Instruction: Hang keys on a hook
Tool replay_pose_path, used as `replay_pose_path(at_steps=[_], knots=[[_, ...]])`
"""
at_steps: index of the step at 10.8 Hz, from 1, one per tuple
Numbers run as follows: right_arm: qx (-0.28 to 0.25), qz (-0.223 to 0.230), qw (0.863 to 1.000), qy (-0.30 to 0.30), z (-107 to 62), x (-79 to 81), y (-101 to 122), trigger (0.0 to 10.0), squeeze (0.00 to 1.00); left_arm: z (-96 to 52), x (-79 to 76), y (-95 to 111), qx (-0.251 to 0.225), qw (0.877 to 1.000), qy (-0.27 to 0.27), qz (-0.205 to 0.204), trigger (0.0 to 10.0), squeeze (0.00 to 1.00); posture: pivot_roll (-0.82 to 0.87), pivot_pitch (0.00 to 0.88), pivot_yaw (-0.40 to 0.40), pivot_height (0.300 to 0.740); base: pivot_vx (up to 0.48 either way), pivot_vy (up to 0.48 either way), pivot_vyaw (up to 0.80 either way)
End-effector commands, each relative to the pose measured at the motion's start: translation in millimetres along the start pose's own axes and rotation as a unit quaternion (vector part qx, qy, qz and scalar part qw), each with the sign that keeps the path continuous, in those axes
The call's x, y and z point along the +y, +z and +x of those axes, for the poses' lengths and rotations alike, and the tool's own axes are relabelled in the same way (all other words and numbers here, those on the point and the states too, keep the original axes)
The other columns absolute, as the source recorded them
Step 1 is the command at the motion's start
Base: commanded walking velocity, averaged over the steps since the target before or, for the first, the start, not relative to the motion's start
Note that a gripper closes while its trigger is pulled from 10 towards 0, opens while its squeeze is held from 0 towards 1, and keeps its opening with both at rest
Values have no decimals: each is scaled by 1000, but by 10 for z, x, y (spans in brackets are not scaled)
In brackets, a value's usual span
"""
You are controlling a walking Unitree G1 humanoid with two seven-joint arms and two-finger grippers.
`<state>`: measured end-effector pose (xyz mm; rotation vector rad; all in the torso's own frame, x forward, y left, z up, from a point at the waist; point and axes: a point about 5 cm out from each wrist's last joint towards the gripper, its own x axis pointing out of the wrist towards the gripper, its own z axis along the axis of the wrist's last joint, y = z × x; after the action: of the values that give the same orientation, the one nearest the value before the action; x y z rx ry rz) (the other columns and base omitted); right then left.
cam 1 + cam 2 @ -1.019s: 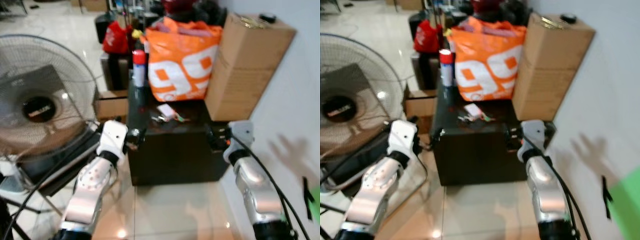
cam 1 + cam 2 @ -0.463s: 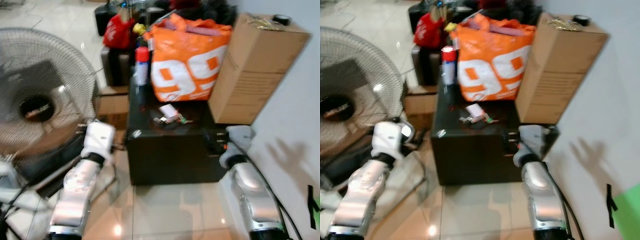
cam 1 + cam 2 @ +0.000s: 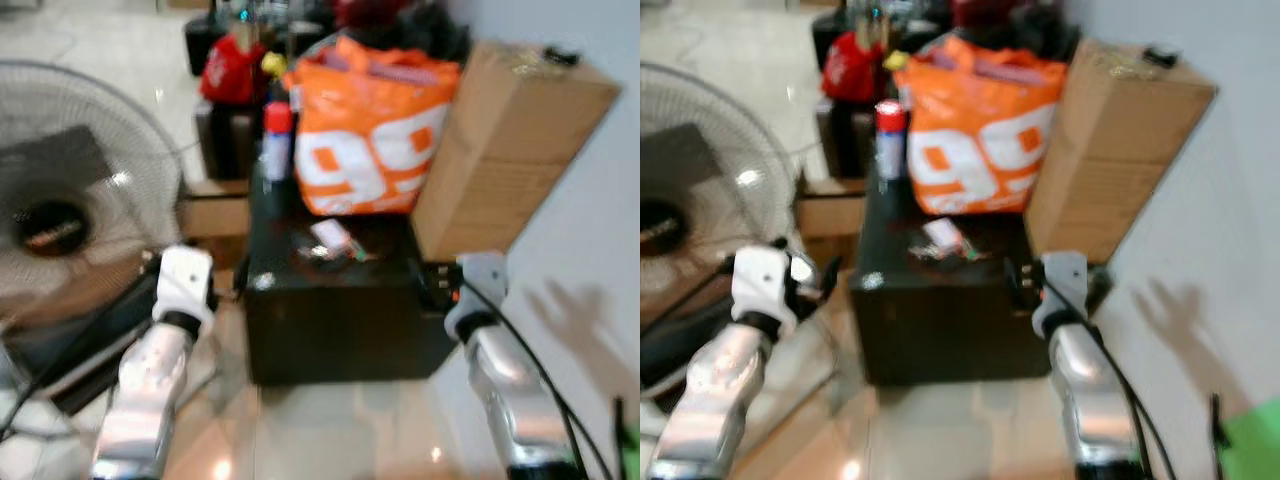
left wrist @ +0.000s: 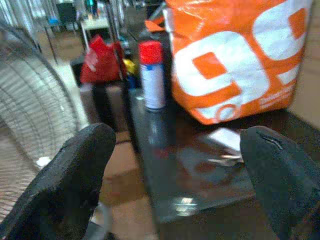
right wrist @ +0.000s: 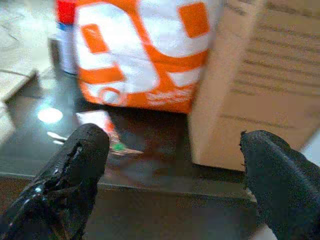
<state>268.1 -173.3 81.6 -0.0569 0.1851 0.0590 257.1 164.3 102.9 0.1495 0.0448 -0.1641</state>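
Keys [image 3: 330, 249] lie on the top of the dark cabinet [image 3: 340, 320], with a small white tag touching them, just in front of the orange bag [image 3: 372, 130]. They are ahead of both grippers and between them, a little nearer to the right gripper [image 5: 170, 165] than to the left gripper [image 4: 172, 185].

Both grippers are raised at about the level of the cabinet top, one at each side of the cabinet front. The wrist views show each pair of black fingers spread wide apart with nothing between them. The left fingertips [image 4: 75, 165] frame the spray can [image 4: 151, 75] and the left part of the cabinet top. The right fingertips [image 5: 82, 160] frame the keys and the side of the cardboard box [image 5: 265, 85].

Compared with one second ago, the whole picture has shifted and is more blurred, so the robot's head is moving. The left arm now sits further out to the left, away from the cabinet corner it was close to before. The keys and the bag have not changed place on the cabinet.

I judge that the task is at its beginning: the robot is approaching and the keys are not yet picked up. No hook can be made out, so after the grasp it must be found.
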Motion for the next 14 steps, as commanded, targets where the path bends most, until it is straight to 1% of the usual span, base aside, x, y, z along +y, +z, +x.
replay_pose_path(at_steps=[1,2,4,5,9,12,14], knots=[[-2,3,1000,5,22,22,22,10000,0,-2,47,41,-6,1000,7,6,10000,0,9,0,-79,740,382,0,0],[-7,3,1000,1,75,25,72,10000,0,49,71,54,-8,1000,8,7,10000,0,9,0,-82,740,382,0,0],[-8,1,1000,4,90,43,79,10000,0,71,87,69,-10,1000,11,8,10000,0,7,0,-78,740,388,0,0],[-11,7,1000,2,88,38,82,10000,0,75,80,69,-10,1000,9,10,10000,0,12,0,-78,740,386,0,0],[-10,-6,1000,0,83,42,75,10000,0,82,93,84,-12,1000,4,18,10000,0,5,0,-81,740,384,0,0],[-11,-4,1000,-2,76,43,71,10000,0,65,87,74,-8,1000,-7,26,10000,0,3,0,-76,740,386,0,0],[-6,-16,1000,-5,69,25,55,10000,0,63,82,63,-6,999,-11,30,10000,0,3,0,-78,740,379,0,0]])
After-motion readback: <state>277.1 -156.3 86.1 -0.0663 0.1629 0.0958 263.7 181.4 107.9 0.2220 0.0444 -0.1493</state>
